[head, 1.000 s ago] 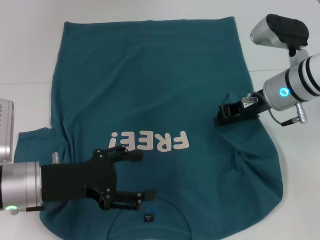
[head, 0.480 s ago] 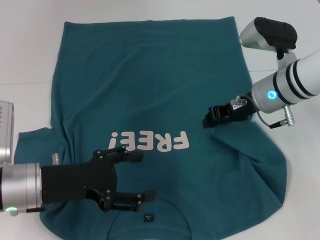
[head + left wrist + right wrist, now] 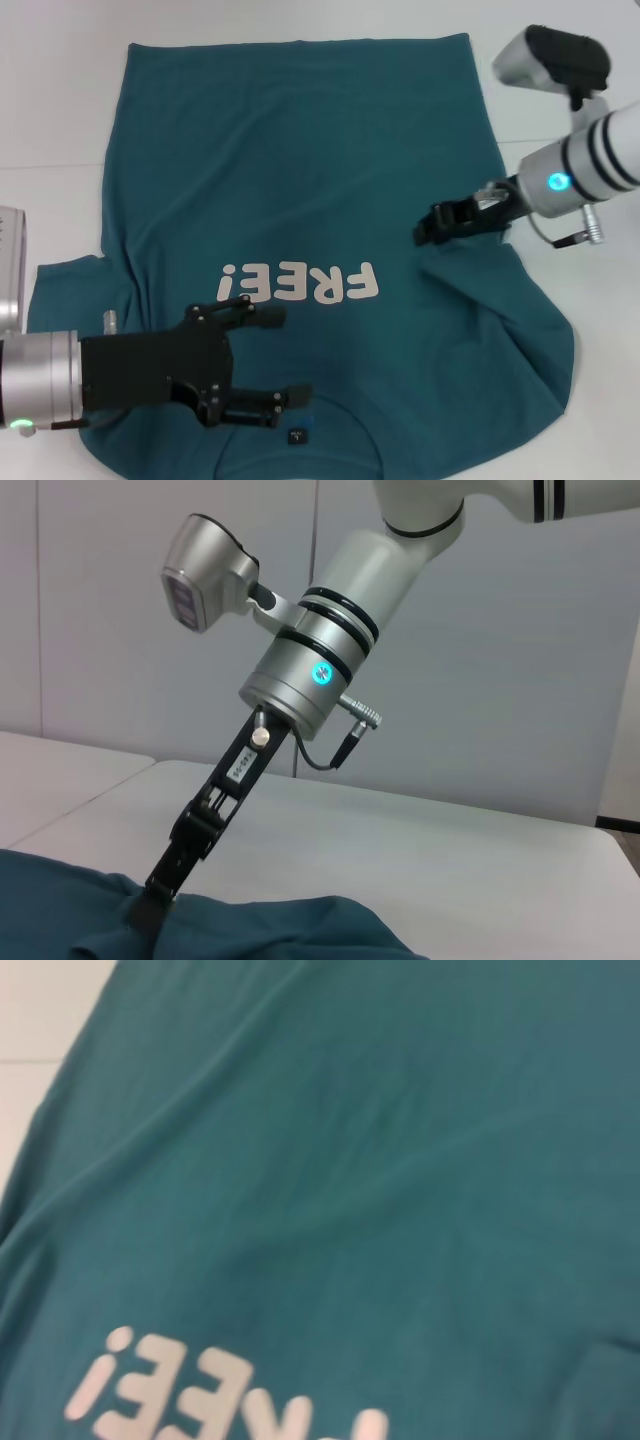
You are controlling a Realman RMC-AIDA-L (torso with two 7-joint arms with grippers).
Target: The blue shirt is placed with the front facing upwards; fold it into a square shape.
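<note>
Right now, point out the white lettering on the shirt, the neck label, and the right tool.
White lettering (image 3: 298, 284), head view, on the middle letters.
Neck label (image 3: 298, 436), head view, on the small dark tag.
Right tool (image 3: 430, 229), head view, at its tip on the blue shirt (image 3: 290, 150).

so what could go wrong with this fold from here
The right end effector is opening and has no hold on the large teal-blue cotton T-shirt at its right side, so the fabric could slip free mid-fold. That side is already bunched and wrinkled, which may leave the fold crooked. The left end effector hovers open near the collar and could snag or drag the cloth there.
</note>
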